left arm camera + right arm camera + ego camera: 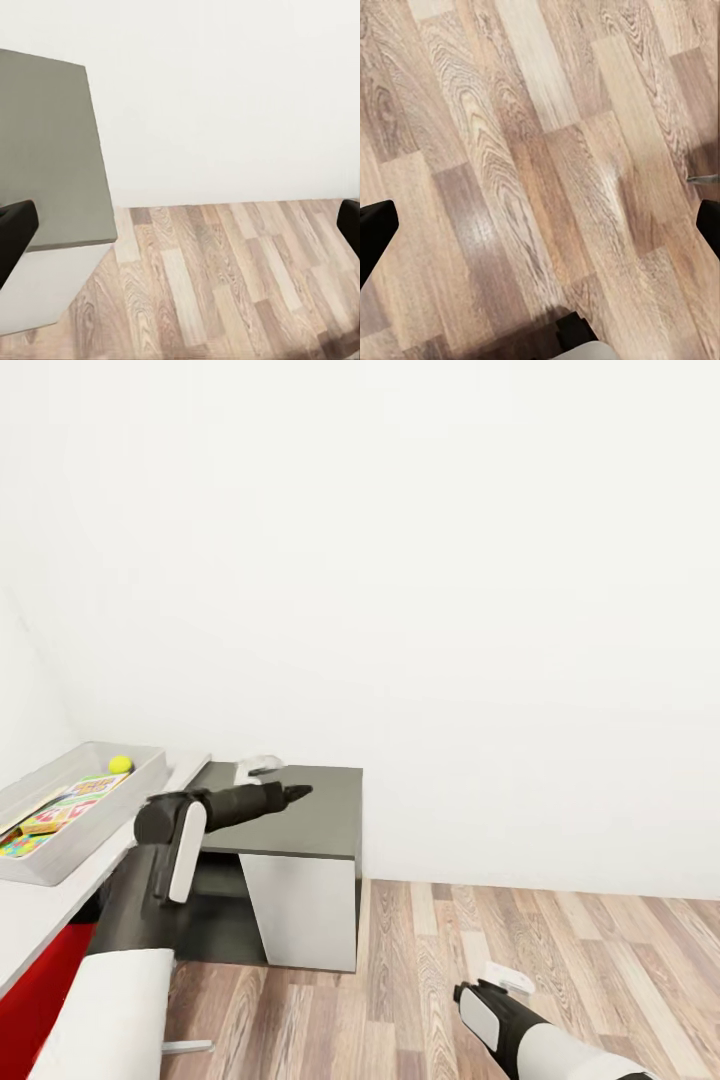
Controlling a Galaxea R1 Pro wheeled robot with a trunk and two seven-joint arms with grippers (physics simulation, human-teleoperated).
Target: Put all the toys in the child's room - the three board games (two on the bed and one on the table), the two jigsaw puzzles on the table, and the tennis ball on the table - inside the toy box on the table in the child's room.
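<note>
Head view: toy box (75, 838) sits at the left edge on the pale table top (40, 920), cut off by the frame on its left side.
Inside the toy box: tennis ball (120, 764) in the far corner, a printed board game (85, 792) and a bright jigsaw puzzle (18, 844) lying flat below it; their lower-left parts run out of frame, and how many boxes are stacked there I cannot tell.
Small pale shape (260, 764): part of the left gripper, seen over the dark-grey lower section (320, 810).
Left arm: reaches across the frame's left, left gripper (290, 793) pointing right above the dark-grey section.
Left gripper, wrist view: two black fingertips (15, 232) sit at the opposite frame edges, spread wide, nothing between them.
Right gripper (475, 995): low at the bottom centre-right over the wooden floor (560, 950); the arm is cut by the bottom edge.
Right gripper, wrist view: black fingertips (373, 232) far apart at both edges, bare planks between, holding nothing.
Red patch (35, 990): bottom left under the table top, mostly hidden.
Edges: the dark section's right corner ends at centre frame, white panel (300, 910) below it.
Open room: broad floor to the right, plain white wall (450, 610) behind.
</note>
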